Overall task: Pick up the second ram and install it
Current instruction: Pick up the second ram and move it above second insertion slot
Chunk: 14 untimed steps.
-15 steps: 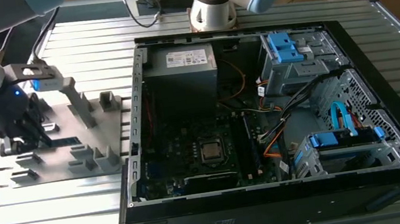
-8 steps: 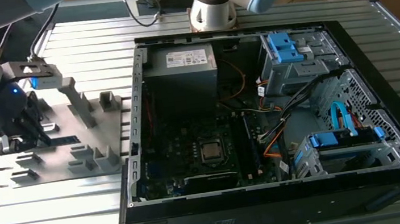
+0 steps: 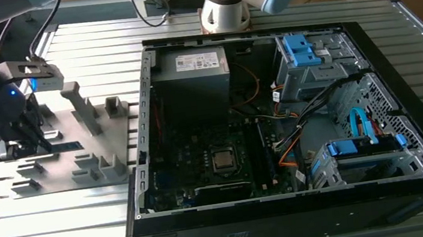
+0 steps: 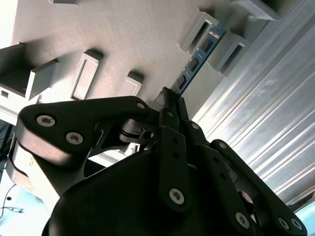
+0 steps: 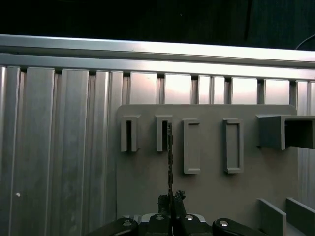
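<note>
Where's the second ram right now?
The second ram is held in the air above the grey fixture plate at the exterior view's left, beside the open PC case, gripper closed on one end.

The exterior view looks down steeply from some way off over the slatted desk (image 3: pixel 48 235), the open computer case (image 3: pixel 304 216) and, at its left, the grey fixture plate (image 3: pixel 65 176). The first wrist view sits just behind the tool (image 5: pixel 171 200), facing the plate squarely, with the second ram (image 5: pixel 170 157) edge-on. The second wrist view looks along the tool obliquely, very near. All three share plate and desk.
</note>
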### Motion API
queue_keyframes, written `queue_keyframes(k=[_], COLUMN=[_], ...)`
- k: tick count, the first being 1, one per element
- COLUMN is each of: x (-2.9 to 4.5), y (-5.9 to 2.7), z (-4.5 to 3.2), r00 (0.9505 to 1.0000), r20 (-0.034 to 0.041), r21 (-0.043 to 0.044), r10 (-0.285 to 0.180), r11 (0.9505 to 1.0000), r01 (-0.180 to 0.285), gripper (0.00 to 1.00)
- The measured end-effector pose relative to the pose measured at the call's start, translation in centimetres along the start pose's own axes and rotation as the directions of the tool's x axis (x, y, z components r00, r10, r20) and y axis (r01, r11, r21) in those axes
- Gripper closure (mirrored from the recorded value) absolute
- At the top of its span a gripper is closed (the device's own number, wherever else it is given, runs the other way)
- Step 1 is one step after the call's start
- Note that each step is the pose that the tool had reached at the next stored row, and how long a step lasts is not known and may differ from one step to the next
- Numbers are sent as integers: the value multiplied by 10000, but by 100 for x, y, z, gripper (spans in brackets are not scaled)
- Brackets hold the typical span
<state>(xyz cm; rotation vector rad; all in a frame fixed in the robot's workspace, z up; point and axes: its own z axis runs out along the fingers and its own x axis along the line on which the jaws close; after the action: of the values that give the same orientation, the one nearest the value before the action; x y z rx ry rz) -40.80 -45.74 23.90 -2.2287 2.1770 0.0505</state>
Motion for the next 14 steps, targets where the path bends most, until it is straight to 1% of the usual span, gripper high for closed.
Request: queue_keyframes(k=[10,13,14], x=[-4,-5,-7], y=[0,0,0], z=[-90,-130,-158], r00=[10000,10000,10000], r20=[0,0,0], r21=[0,0,0], r10=[0,0,-1], r11=[10000,10000,10000], r01=[0,0,1], gripper=[86,86,86])
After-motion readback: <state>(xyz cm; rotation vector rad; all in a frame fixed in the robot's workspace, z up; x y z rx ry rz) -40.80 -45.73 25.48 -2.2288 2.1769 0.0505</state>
